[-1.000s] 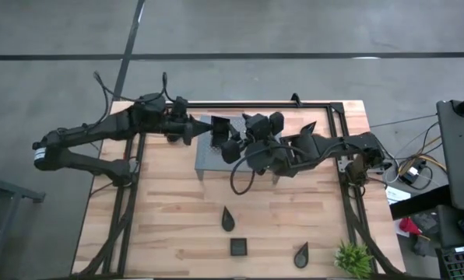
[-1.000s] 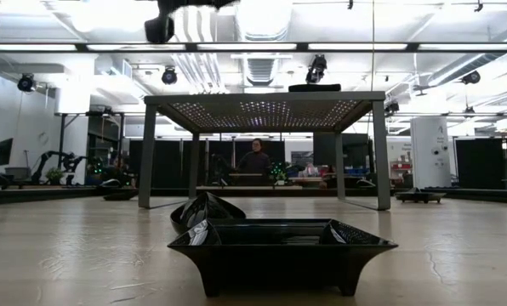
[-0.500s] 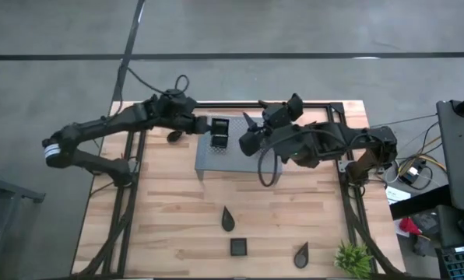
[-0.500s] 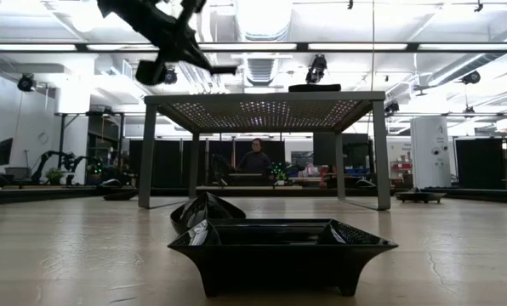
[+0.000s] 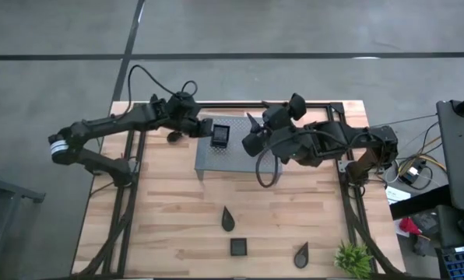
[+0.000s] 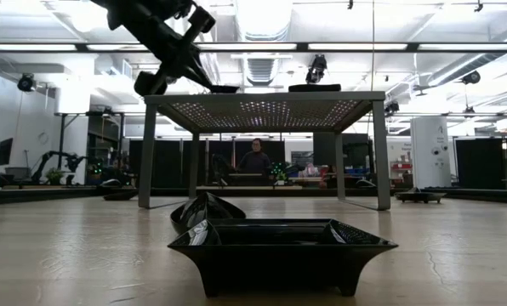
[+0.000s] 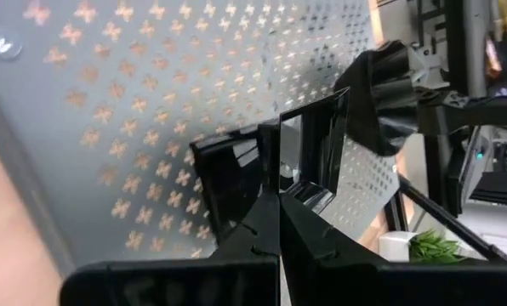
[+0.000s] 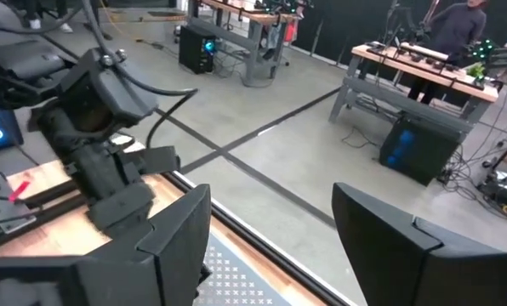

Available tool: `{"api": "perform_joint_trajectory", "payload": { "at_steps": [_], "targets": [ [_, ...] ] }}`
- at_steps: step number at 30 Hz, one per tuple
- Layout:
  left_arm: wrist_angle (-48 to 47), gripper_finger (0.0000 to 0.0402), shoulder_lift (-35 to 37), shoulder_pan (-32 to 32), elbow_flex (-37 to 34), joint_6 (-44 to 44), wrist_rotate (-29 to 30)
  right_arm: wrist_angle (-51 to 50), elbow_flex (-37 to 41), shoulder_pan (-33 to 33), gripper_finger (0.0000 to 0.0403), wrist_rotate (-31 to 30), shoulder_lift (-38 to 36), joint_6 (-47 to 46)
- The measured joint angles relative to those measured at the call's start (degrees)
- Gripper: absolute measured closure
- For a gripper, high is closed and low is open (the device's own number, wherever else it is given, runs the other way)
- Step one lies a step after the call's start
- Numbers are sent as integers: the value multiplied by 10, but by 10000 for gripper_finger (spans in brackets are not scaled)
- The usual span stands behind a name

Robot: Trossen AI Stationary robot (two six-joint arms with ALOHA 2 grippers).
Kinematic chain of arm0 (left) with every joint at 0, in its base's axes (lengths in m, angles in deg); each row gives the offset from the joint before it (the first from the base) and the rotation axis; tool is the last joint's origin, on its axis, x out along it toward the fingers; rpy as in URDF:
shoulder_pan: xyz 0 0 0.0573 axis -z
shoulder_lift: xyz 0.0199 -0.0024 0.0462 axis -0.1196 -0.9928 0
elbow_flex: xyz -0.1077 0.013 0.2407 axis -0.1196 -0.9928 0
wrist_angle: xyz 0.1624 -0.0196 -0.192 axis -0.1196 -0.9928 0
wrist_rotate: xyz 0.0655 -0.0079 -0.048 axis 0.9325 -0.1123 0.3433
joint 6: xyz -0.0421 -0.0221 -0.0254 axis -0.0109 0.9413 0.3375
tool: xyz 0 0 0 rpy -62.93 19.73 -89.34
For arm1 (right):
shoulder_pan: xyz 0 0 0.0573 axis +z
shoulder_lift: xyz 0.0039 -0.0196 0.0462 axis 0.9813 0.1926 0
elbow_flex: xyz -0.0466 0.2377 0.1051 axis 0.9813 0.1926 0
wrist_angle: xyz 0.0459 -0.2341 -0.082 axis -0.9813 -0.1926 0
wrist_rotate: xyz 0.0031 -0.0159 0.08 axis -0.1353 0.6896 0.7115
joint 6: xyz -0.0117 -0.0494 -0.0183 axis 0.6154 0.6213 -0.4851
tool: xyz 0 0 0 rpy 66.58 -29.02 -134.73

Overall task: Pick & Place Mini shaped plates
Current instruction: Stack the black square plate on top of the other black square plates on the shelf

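Square plate going onto the rack — set it flat before letting go

A square mini plate [image 5: 219,134] sits over the grey perforated rack [image 5: 216,159], pinched at its rim by the left gripper [image 5: 203,129], whose fingers [image 7: 262,229] are closed on the edge; from the left wrist view it seems tilted rather than flat, though contact with the rack is hard to judge. 3 more plates wait near the front of the table — a teardrop plate [image 5: 227,219], a second square plate [image 5: 238,247] and another teardrop plate [image 5: 300,253], beside the green plant [image 5: 353,259]. The right gripper [image 5: 251,131] hovers just beside the rack with its fingers partly open, holding nothing. Best to level the plate, lower it until its base rests on the mesh, well in from the edge, and only then release.
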Motion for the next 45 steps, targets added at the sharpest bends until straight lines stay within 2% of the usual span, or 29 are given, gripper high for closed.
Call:
{"api": "perform_joint_trajectory", "payload": {
  "at_steps": [28, 37, 45],
  "targets": [
    [-16, 401, -4, -3, -9, 10, 0, 4, 0, -15, 167, -1, 0, 24],
    [-14, 401, -17, -3, -9, 11, -27, 5, 0, -15, 158, -1, 0, 23],
    [-15, 376, -17, -3, -9, 22, -26, 5, 0, -15, 167, -1, 0, 23]
  ]
}}
